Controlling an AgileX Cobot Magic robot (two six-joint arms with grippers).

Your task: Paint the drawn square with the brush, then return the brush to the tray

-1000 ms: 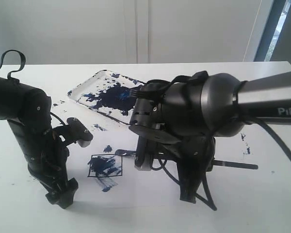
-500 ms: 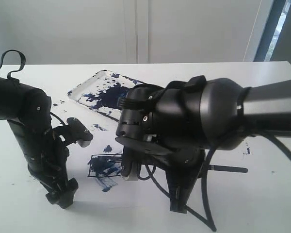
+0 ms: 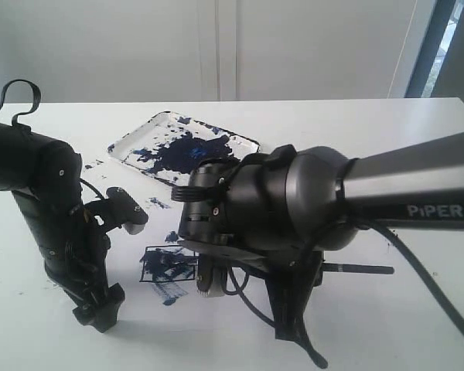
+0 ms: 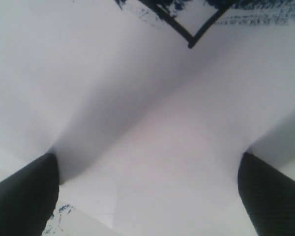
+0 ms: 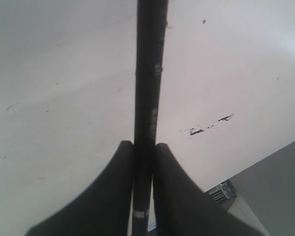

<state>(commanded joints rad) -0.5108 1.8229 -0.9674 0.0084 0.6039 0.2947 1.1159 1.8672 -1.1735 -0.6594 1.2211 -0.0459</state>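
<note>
Black brush [image 5: 148, 73] clamped in the right end effector [image 5: 144, 147] beside the blue-smeared drawn square [image 3: 168, 264].
Left end effector [image 4: 146, 162] spread wide, empty.

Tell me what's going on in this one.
The right gripper has its jaws closed on the handle of the brush and sits low over the table beside the drawn square, which is already smeared with dark blue paint. The arm hides the brush tip, so I can't tell whether it touches the square. The left gripper is down at the white sheet near the square, jaws open. The paint-splattered tray lies behind, and the brush is not yet back in it.
</note>
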